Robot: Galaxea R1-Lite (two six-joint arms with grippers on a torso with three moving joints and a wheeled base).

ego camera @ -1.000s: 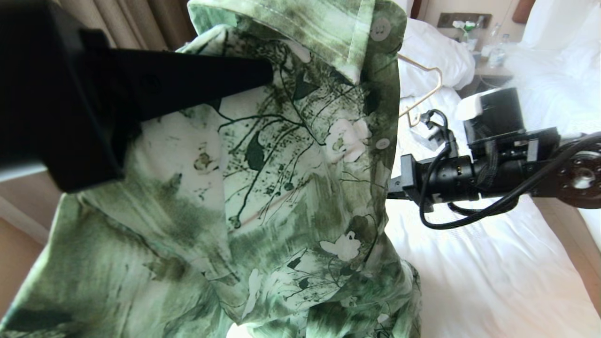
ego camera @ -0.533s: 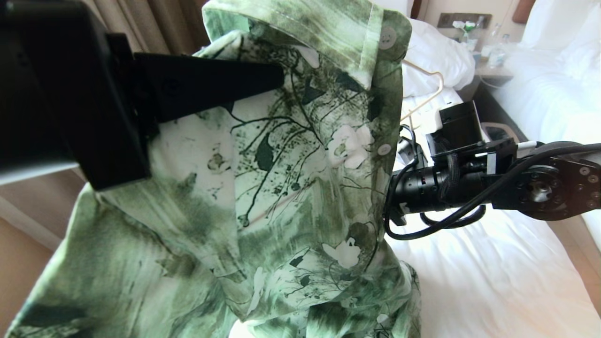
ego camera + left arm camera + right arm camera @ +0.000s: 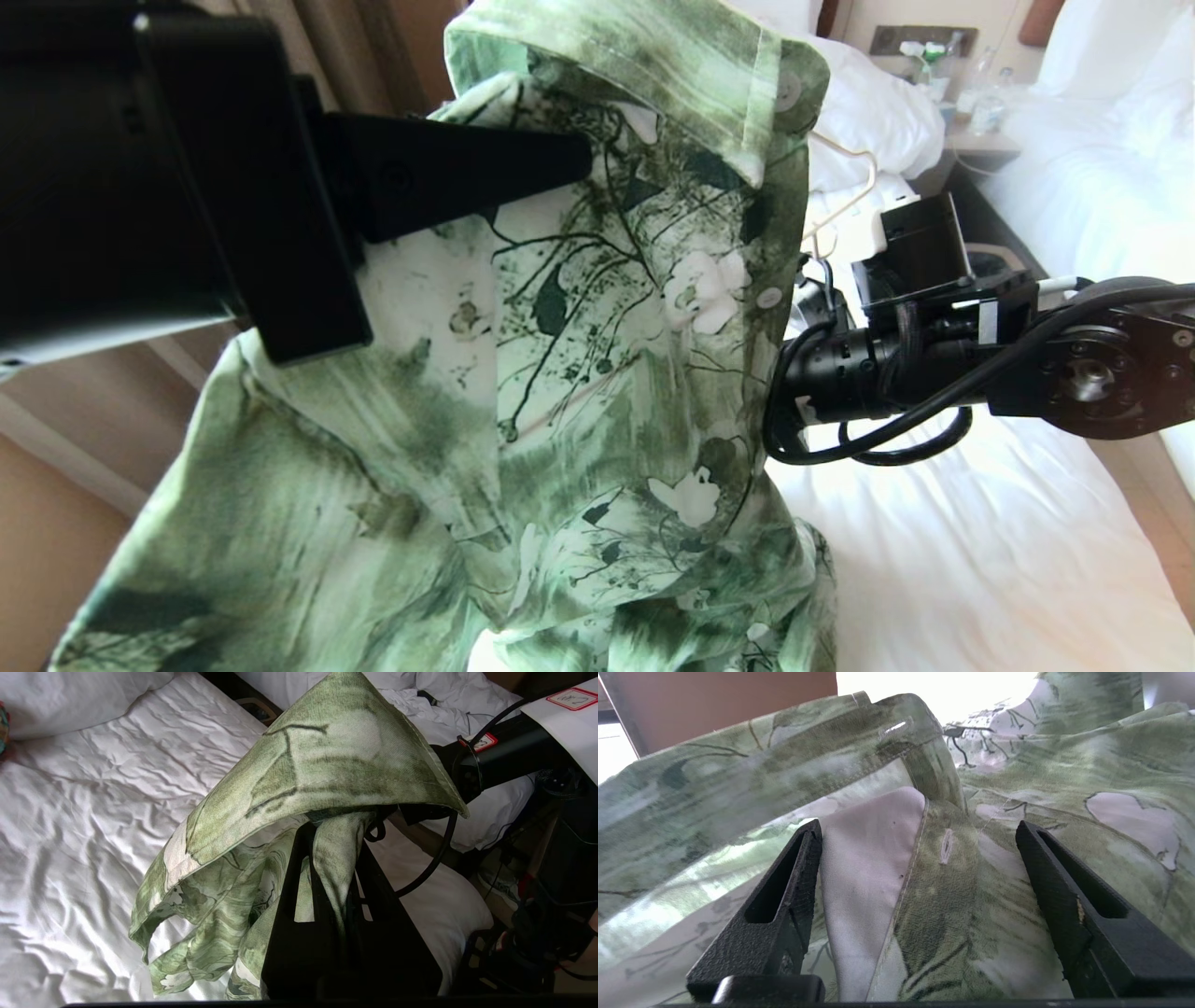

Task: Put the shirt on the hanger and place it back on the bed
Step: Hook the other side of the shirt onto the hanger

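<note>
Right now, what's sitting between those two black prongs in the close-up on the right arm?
In the right wrist view, the shirt: its buttonhole strip and pale inner cloth fill the gap of the open right gripper.

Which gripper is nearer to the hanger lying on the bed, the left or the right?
Right. The right gripper, open at the shirt placket, sits on the hanger's side of the shirt. The left gripper, shut on the shirt collar, is farther, across the shirt.
</note>
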